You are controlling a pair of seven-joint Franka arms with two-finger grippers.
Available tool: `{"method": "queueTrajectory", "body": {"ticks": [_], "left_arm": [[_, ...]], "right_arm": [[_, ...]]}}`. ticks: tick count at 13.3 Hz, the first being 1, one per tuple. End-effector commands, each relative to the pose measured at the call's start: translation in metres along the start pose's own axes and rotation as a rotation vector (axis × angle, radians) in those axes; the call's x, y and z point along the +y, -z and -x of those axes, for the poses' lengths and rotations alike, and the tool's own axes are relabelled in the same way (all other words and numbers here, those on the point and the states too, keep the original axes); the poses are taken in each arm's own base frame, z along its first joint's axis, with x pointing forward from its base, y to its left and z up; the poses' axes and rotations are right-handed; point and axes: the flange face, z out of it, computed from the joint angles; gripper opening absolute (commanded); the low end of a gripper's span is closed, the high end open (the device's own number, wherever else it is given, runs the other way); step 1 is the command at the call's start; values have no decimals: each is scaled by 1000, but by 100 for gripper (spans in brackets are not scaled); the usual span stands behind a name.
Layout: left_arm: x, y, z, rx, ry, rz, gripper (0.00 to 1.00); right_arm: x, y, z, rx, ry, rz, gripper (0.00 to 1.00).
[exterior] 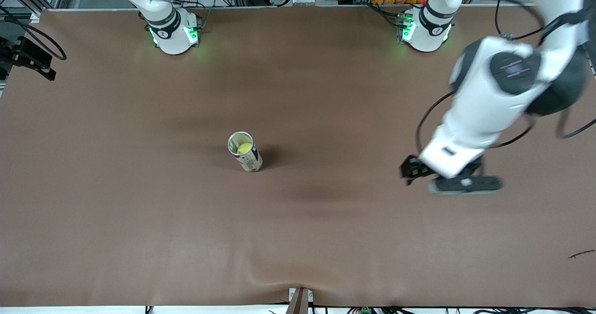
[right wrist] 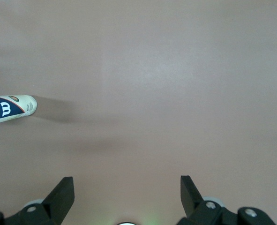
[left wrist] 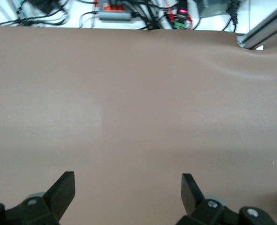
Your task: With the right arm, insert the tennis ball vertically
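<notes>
A cream and navy tennis ball can (exterior: 249, 158) stands upright near the middle of the brown table, with a yellow-green tennis ball (exterior: 243, 147) inside its open top. The can also shows in the right wrist view (right wrist: 14, 108), far from the fingers. My right gripper (right wrist: 127, 183) is open and empty, high over bare table near its own base (exterior: 173, 32); it is at the edge of the front view. My left gripper (exterior: 409, 169) is open and empty, well above bare table toward the left arm's end. It also shows in the left wrist view (left wrist: 128, 180).
My right gripper, with cables (exterior: 28, 58), hangs high above the table edge at the right arm's end. A small dark scrap (exterior: 582, 254) lies near the front corner at the left arm's end. The mat is wrinkled at the front edge (exterior: 279, 276).
</notes>
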Motion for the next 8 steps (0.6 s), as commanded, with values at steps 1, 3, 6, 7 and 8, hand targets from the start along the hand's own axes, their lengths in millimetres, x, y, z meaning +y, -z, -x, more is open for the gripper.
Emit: {"method": "queueTrajectory", "body": {"ticks": [1, 3, 6, 7, 8], "left_arm": [[-62, 65, 19, -26, 85, -18, 100], [-90, 102, 38, -62, 121, -50, 100], [-130, 122, 71, -87, 115, -64, 100], [-155, 129, 77, -87, 125, -43, 100], [-176, 135, 87, -94, 116, -10, 100]], "right_arm": [[2, 6, 0, 11, 27, 18, 100], [4, 6, 0, 12, 22, 12, 100], [9, 5, -4, 33, 11, -32, 100], [12, 5, -4, 39, 5, -35, 100], [16, 2, -9, 49, 18, -44, 100]]}}
